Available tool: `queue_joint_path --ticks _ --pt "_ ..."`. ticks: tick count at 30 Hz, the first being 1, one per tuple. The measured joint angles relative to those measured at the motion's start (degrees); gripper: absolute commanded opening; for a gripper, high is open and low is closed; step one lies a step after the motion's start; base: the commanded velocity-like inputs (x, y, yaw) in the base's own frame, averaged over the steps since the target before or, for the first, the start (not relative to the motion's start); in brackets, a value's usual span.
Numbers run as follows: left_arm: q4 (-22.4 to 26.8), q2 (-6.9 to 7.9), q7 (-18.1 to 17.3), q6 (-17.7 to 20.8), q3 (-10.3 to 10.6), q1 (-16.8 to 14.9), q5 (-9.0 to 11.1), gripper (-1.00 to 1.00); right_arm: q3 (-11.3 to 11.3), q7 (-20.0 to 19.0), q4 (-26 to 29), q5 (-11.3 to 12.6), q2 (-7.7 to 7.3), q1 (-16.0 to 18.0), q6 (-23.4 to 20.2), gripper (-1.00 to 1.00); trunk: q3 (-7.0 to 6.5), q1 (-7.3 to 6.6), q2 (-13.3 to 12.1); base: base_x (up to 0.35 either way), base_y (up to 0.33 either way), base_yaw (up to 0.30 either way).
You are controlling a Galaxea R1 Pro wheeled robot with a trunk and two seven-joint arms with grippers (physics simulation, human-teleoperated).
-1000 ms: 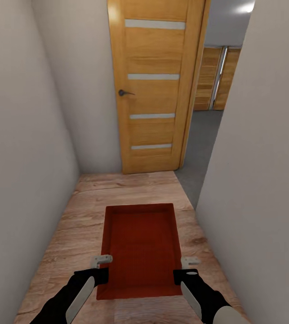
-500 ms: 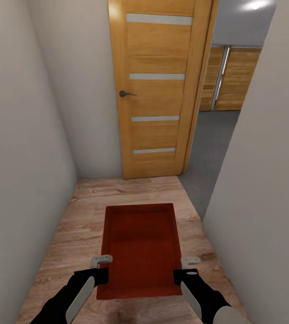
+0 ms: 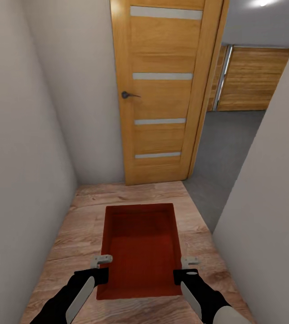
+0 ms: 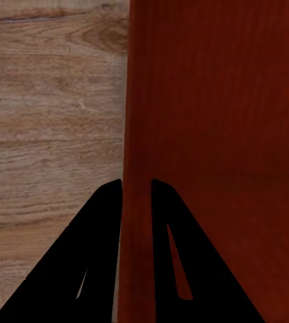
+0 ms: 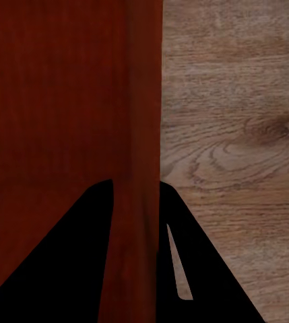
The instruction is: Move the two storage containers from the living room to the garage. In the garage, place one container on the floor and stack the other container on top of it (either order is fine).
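Observation:
An orange-red open-top storage container [image 3: 140, 249] hangs in front of me over the light wood plank floor, carried between both arms. My left gripper [image 3: 103, 260] is shut on its left wall [image 4: 136, 168], one finger inside and one outside. On the opposite side my right gripper [image 3: 188, 261] is shut on the right wall [image 5: 139, 168] in the same way. The bin is empty. Past the open doorway lies the garage with its dark grey floor [image 3: 232, 148].
I am in a narrow corridor with pale walls [image 3: 23, 148] close on both sides. An orange wooden door [image 3: 162, 90] with a dark handle [image 3: 127, 95] stands open ahead. A wooden-slat door [image 3: 256, 78] shows at the back of the garage.
The whole view has advanced and shifted a little left, so more of the garage floor and slat door shows through the doorway. The container and both grippers keep their hold.

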State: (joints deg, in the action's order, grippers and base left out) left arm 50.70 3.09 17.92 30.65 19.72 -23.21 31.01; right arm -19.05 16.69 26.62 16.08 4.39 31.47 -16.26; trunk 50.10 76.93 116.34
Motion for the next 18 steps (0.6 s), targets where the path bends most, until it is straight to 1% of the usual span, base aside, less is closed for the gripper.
queue_joint_path --ticks 18 --pt "0.1 0.00 0.0 0.1 0.0 0.0 -0.1 -1.00 0.0 0.0 0.0 0.1 0.00 0.0 0.0 -1.00 0.00 0.00 0.0 0.343 0.112 0.000"
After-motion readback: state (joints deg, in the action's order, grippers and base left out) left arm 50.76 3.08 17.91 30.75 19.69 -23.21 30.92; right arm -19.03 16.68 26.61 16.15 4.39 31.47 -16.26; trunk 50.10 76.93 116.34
